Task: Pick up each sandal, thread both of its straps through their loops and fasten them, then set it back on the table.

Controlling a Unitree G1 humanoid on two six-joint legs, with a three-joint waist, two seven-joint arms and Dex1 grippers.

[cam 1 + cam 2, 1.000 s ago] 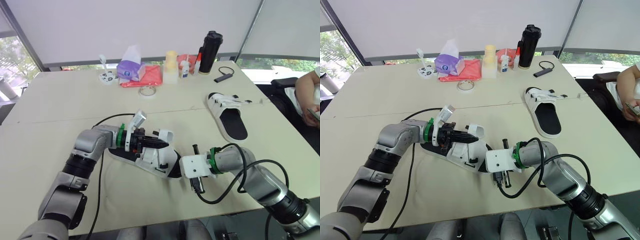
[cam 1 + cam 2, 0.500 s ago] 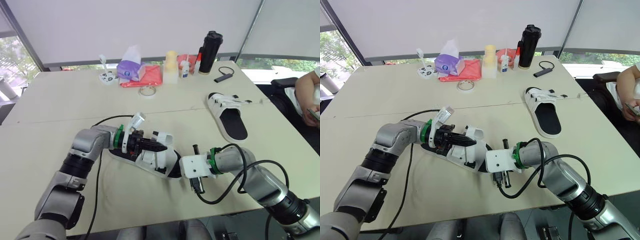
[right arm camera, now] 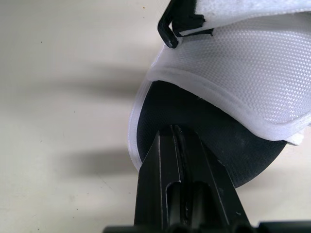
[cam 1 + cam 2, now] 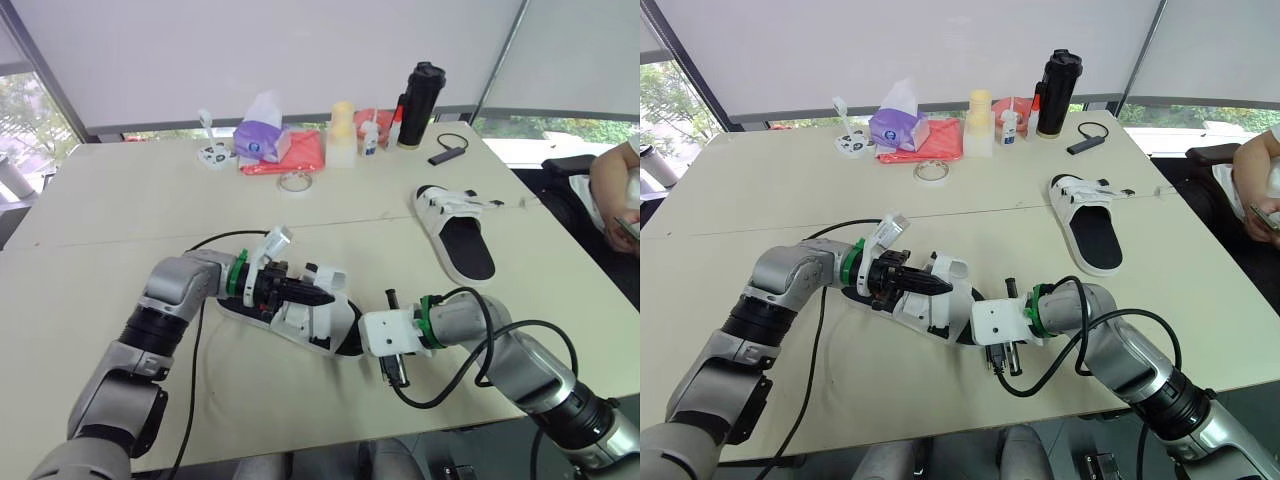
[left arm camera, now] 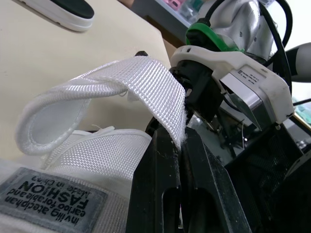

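Strap (image 5: 151, 90) pinched between left fingers (image 5: 156, 174); closed right fingers (image 3: 160, 187) touch the sandal (image 3: 233, 68).

Fingers: two black plastic fingers (image 5: 160, 194).
Wrist, behind fingers: green ring (image 4: 424, 322), white box housing (image 4: 385, 333).
Arms: silver-grey metal segments (image 4: 175, 290), thin black cables (image 4: 222, 234).

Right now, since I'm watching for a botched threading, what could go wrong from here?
1. The left gripper pinches the white strap only near its frayed edge; a pull could slip it free.
2. The right gripper is shut, with just its tips at the edge of the near sandal's black footbed, so the sandal may slide or pivot on the table.
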